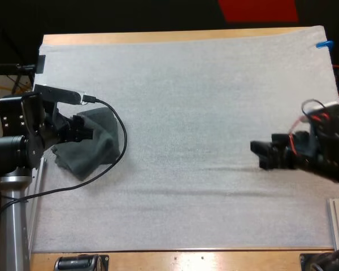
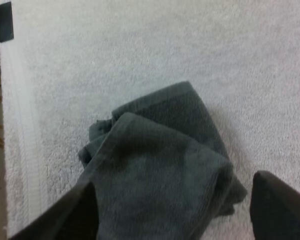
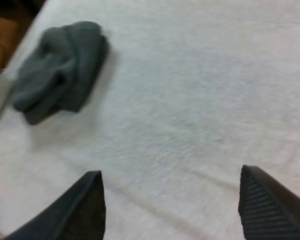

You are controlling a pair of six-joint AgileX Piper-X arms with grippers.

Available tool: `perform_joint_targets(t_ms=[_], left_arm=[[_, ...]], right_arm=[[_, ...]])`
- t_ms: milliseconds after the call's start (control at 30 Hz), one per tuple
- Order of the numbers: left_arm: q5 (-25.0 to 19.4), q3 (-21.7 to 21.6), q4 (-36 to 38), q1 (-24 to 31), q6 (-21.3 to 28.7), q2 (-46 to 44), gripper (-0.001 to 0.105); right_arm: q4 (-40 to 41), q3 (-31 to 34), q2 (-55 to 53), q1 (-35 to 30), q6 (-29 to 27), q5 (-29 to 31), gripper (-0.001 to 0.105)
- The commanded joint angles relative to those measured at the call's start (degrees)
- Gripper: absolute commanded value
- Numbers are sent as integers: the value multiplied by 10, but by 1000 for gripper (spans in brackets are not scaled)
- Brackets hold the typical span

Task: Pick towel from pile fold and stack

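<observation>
Towel [image 1: 99, 145] crumpled at 9 o'clock on mat [image 1: 203, 101]. Left gripper [image 1: 85, 131] high over it, fingers spread wide, likely ready to grab edge. Right gripper [image 1: 259, 155] at 3 o'clock, fingers apart, holding nothing, likely there to help fold.

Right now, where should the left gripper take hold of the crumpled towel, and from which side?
Probably the raised top fold of the crumpled towel, taken straight down from above. It lies bunched on the white mat, and the left gripper hangs over it, jaws open and high above that fold.
</observation>
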Motion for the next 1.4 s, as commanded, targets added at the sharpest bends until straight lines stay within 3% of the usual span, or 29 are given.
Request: perform_joint_targets(t_ms=[0,233,433,500,633,767,867,1067,1200,1367], left_arm=[[3,-1,5,-6,-4,-6,62],[-1,-1,6,-54,-2,-16,62],[-1,-1,6,-61,-2,-46,62],[-1,-1,6,-61,-3,-64,62],[-2,-1,5,-61,-5,-111,62],[-36,2,-6,-61,-5,-162,62],[-58,24,-19,-61,-5,-216,62],[-66,118,-20,-61,-4,-354,62],[-66,191,10,-61,-4,-461,62],[-66,235,67,-61,-4,-550,62]], right_arm=[[-20,2,13,-19,-14,4,56],[-40,2,44,-157,-73,4,56],[-24,2,11,-278,-105,6,56],[-24,2,-5,-294,-118,11,56],[0,2,-50,-301,-159,84,56],[20,4,-100,-301,-161,103,56],[20,15,-149,-301,-161,103,56],[16,70,-267,-301,-161,103,56],[15,117,-356,-301,-161,103,56],[15,162,-447,-301,-160,103,56]])
